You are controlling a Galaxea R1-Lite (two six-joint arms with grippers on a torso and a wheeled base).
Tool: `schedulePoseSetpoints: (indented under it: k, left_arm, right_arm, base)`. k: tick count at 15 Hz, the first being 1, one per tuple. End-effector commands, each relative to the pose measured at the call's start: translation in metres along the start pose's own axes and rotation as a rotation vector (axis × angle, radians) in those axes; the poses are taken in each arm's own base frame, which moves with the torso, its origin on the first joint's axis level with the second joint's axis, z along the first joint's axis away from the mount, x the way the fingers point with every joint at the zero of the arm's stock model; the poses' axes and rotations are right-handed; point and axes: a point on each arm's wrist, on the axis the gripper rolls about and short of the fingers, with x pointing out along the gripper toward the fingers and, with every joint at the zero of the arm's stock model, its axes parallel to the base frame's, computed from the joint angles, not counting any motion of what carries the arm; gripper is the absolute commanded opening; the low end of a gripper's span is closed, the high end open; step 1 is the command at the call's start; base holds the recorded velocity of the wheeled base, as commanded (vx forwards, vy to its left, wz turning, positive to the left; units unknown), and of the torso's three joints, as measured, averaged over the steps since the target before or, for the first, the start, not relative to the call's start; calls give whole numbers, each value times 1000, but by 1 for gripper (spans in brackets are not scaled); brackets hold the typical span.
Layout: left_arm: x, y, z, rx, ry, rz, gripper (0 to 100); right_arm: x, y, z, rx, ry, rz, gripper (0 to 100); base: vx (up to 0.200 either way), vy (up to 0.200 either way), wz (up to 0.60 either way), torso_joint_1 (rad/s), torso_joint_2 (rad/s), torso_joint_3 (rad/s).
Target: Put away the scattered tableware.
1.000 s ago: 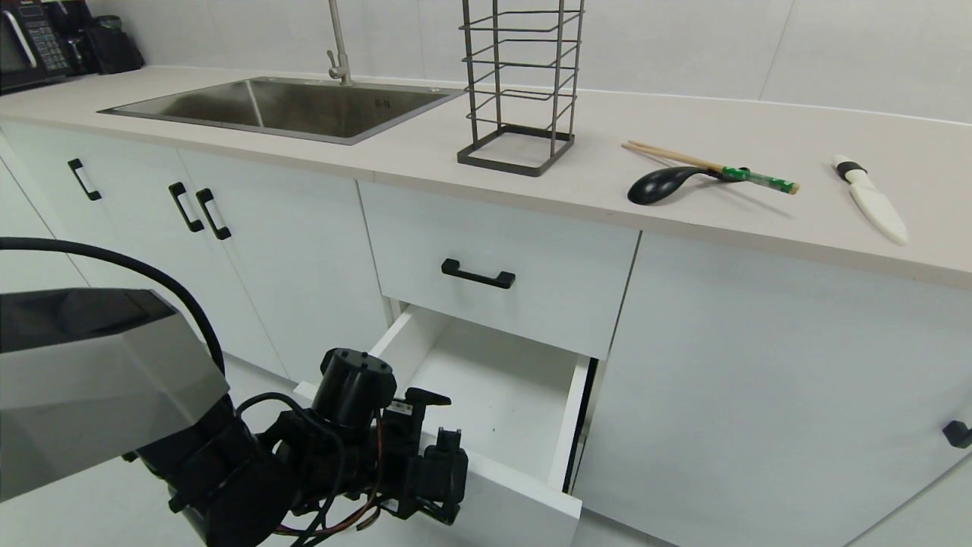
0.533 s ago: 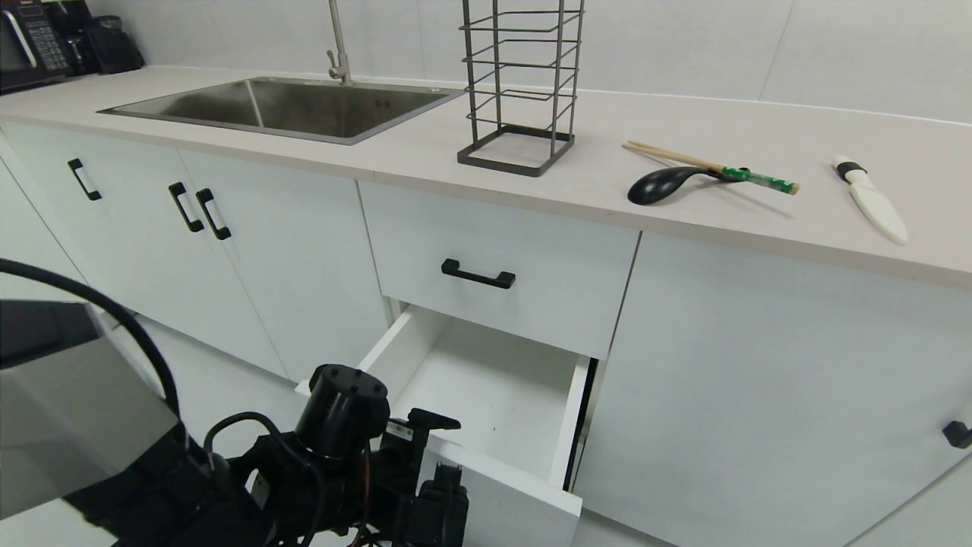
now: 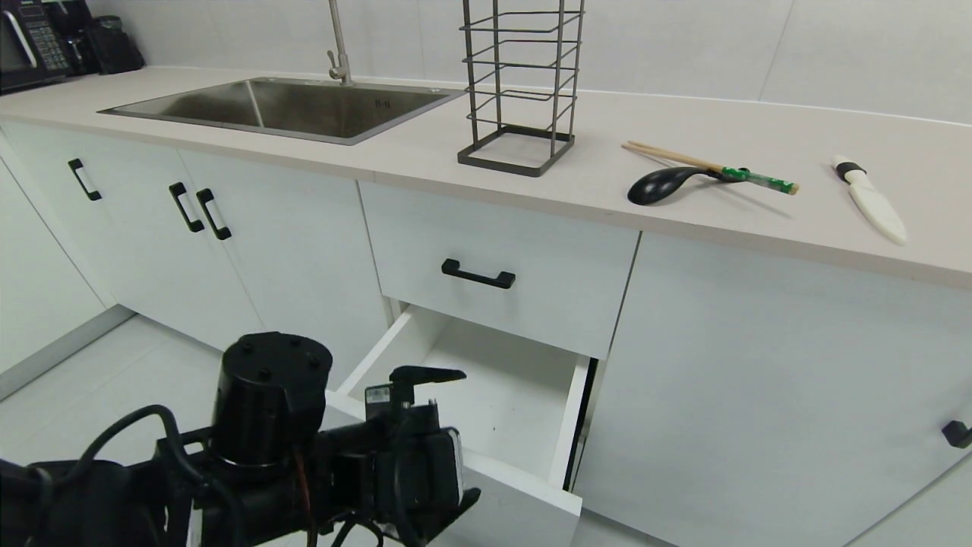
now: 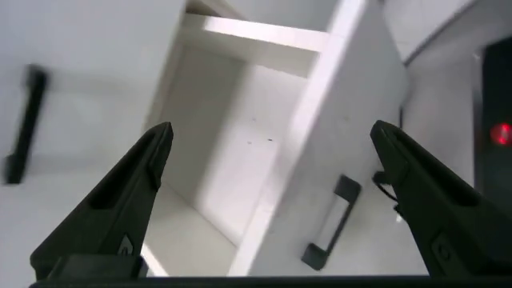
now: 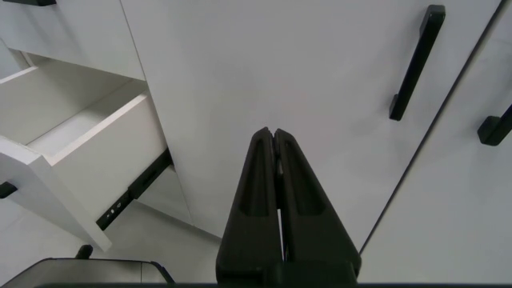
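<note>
Down at the near left, the left gripper (image 3: 456, 437) hangs just in front of the pulled-out drawer (image 3: 566, 425), jaws spread wide with nothing between them. The right gripper (image 5: 274, 140) faces a white cabinet door (image 5: 280, 64) right of the drawer, its fingers pressed together, gripping nothing. On the counter (image 3: 683, 114) at the right lie a black spoon (image 3: 661, 184) with chopsticks (image 3: 706, 165) crossing its handle, and a white knife (image 3: 869, 199) farther right, apart from them. A wire rack (image 3: 520, 83) stands left of the spoon, and the sink (image 3: 288, 106) lies at far left.
</note>
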Motion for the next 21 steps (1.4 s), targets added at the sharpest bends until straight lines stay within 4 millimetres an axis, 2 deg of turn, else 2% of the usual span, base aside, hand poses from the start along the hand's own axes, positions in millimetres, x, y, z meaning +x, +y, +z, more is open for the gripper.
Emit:
schedulePoseSetpoints:
  k: [1,3,5,6,8,10,12,13,14,16,18,21]
  left_arm:
    - [-10,37,13,-68,-57,134,100]
    - [-15,61,21,-194,-151,152,100]
    - [-25,70,11,-275,-203,121,100]
    - [-31,65,-4,-295,-189,103,100]
    - [-47,50,-14,-319,-162,93,100]
    - [-59,46,-12,-316,-168,115,100]
    - [-76,52,-9,-373,-147,244,100]
    - [-83,50,-11,-402,-89,346,100]
    - [-87,46,-12,-408,-71,376,100]
    - [-109,35,-10,-407,-66,433,100]
    - [-129,19,-12,-483,-55,504,100]
    - [-147,7,-13,-539,-27,597,100]
  right_arm:
    - [0,0,0,0,0,0,0]
    - [0,0,0,0,1,0,0]
    - [0,0,0,0,1,0,0]
    - [0,0,0,0,1,0,0]
    - [0,0,0,0,1,0,0]
    - [0,0,0,0,1,0,0]
    - [0,0,0,0,0,0,0]
    - [0,0,0,0,0,0,0]
    - [0,0,0,0,0,0,0]
    - [0,0,0,0,0,0,0]
    - [0,0,0,0,0,0,0]
    - [0,0,0,0,1,0,0]
  base:
    - [0,0,0,0,0,0]
    - [0,0,0,0,0,0]
    - [0,0,0,0,0,0]
    - [0,0,0,0,0,0]
    - [0,0,0,0,0,0]
    - [0,0,0,0,0,0]
    - [0,0,0,0,0,0]
    - [0,0,0,0,0,0]
    - [0,0,0,0,0,0]
    - [0,0,0,0,0,0]
    - [0,0,0,0,0,0]
    - [0,0,0,0,0,0]
